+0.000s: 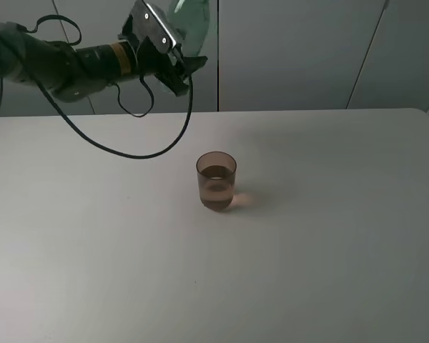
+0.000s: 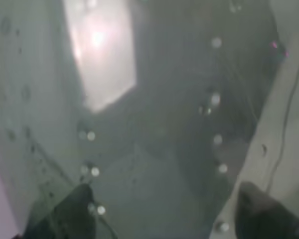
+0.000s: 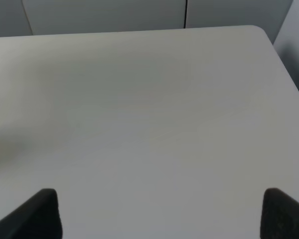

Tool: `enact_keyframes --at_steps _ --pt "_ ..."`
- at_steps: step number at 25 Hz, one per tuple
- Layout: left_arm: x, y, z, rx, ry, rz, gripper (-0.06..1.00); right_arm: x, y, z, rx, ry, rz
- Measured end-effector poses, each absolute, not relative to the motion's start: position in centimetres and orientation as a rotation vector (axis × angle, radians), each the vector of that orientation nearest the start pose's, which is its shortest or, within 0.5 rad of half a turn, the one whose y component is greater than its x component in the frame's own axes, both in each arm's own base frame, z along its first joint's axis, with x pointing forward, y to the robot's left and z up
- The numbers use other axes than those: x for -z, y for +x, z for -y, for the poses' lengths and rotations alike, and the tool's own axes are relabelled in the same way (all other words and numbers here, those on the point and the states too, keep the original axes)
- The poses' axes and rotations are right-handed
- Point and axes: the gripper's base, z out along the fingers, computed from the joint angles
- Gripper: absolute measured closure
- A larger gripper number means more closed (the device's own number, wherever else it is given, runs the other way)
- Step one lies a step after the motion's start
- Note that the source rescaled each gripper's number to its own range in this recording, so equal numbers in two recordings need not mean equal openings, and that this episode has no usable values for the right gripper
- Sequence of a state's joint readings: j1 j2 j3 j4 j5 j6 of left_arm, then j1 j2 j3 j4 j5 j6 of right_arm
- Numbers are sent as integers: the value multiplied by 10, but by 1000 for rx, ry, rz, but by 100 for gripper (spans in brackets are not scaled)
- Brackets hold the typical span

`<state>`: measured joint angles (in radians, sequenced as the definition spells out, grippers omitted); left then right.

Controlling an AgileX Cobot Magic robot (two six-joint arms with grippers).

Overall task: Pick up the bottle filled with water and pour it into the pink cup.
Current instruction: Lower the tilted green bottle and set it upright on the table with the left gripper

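The left gripper (image 1: pixel 189 75) clamps its jaws on the bottle (image 1: pixel 191 18) high behind the part-filled pink cup (image 1: pixel 216 182), likely to avoid knocking it, while the right gripper (image 3: pixel 159 214) idles, jaws agape and empty

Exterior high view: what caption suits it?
Left gripper holds the green bottle high above the table, pink cup part-filled below.

A: Is any writing, label, brand name or number showing anywhere?

B: Nothing that is coming through as readable. The bottle (image 1: pixel 191 20) and the pink cup (image 1: pixel 216 182) are showing plain surfaces. A yellowish band (image 1: pixel 119 58) on the left arm (image 1: pixel 64 68) is appearing too small to make out.
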<state>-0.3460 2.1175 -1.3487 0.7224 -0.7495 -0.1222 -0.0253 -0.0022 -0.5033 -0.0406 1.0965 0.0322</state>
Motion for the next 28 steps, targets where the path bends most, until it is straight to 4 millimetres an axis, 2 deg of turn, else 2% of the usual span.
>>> enact_keyframes --at_steps 5,11,22,28 --pt "-184 428 167 340 534 -1542 94 -275 -7 3 45 63 -2073" --pt "-159 415 129 244 267 -1663 94 -275 -7 3 45 63 -2073" --pt "-139 406 90 148 213 -1653 94 -275 -7 3 45 63 -2073" --pt "-106 410 75 115 187 -1680 94 -275 -7 3 45 63 -2073"
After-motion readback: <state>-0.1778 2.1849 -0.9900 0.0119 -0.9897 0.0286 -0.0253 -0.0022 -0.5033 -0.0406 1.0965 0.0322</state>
